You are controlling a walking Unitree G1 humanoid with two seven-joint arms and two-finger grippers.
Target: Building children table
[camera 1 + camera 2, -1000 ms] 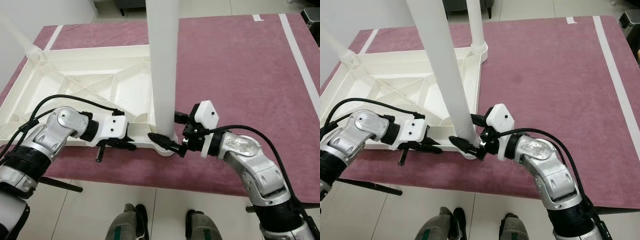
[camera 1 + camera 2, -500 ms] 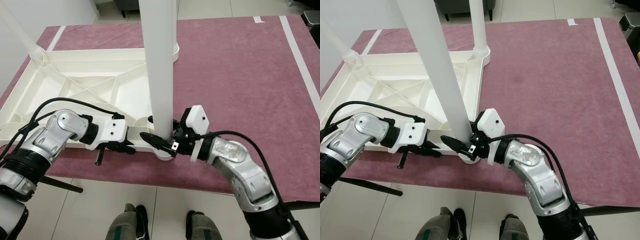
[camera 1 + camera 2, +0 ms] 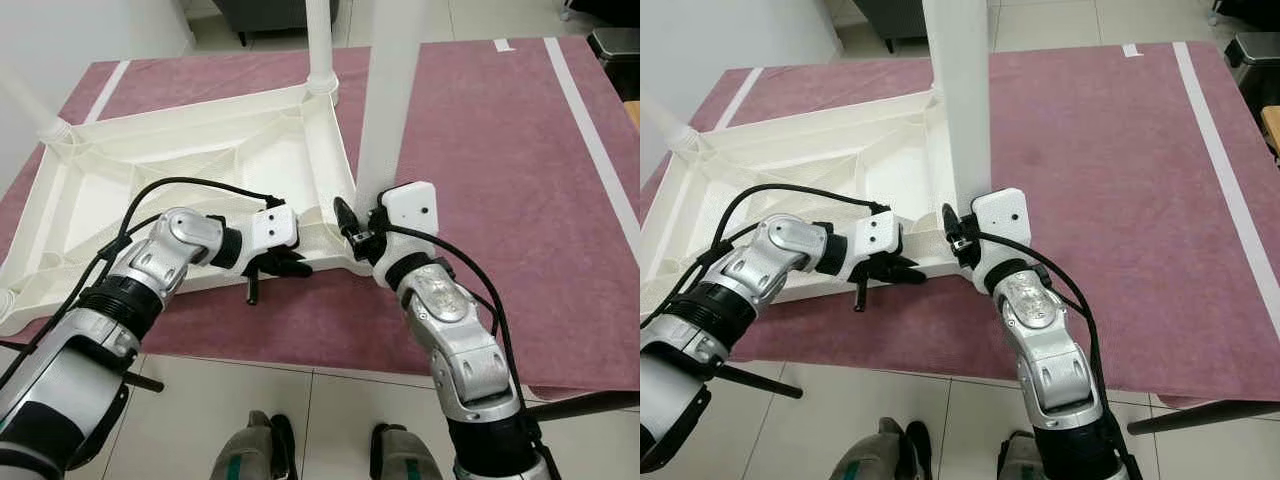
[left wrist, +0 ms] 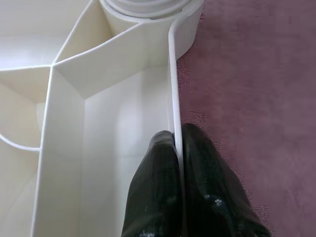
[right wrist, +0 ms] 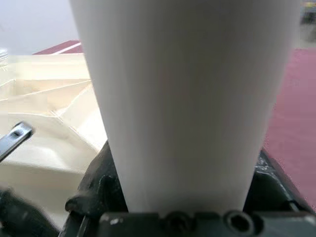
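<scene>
On the maroon carpet point(image 3: 480, 130) we see the overturned white plastic ribbed tabletop point(image 3: 180, 180). Our right gripper point(image 3: 352, 222) clasps the upright white tubular leg point(image 3: 390, 100) at its near corner socket, while our left gripper point(image 4: 177, 163) pinches the tabletop's near rim.

Smooth white plastic tabletop point(image 3: 190, 170) on rough, matt maroon carpet point(image 3: 480, 130).

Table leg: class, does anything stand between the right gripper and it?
Nothing visible does. The right gripper already has its fingers around the table leg, near its socket in the tabletop.
</scene>
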